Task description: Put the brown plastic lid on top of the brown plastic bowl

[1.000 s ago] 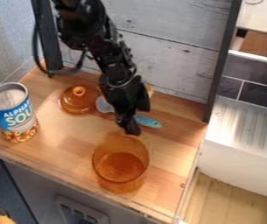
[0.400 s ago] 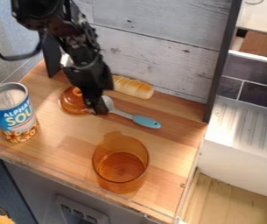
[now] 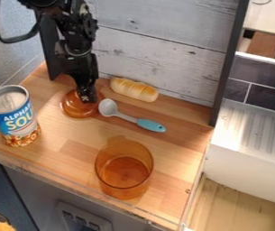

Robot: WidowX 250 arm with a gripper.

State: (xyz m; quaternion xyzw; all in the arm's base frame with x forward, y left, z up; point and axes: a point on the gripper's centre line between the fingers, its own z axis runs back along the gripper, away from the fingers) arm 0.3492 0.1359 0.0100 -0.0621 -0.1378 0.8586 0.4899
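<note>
Can: one; your soup can (image 3: 13, 116) stands upright at the left of the bench (image 3: 61, 146), just beside the lid.
Lid: one; your brown plastic lid (image 3: 71, 108) lies flat on the bench between the can and the spoon, well apart from the bowl.
Gripper: one; your gripper (image 3: 87, 97) points down at the lid, its lower end in front of the lid's upper part. You cannot tell whether the jaws are apart, together or clamped on the lid.
Bowl: one; your brown plastic bowl (image 3: 124, 173) stands upright near the front edge, open at the top.
Spoon: one, with a grey head and a blue handle (image 3: 150, 125), lying slantwise between bowl and roll.
Roll: one bread roll (image 3: 133, 89), near the wooden back wall (image 3: 158, 49).
Sink: one, white (image 3: 242, 158), at your far right.
</note>
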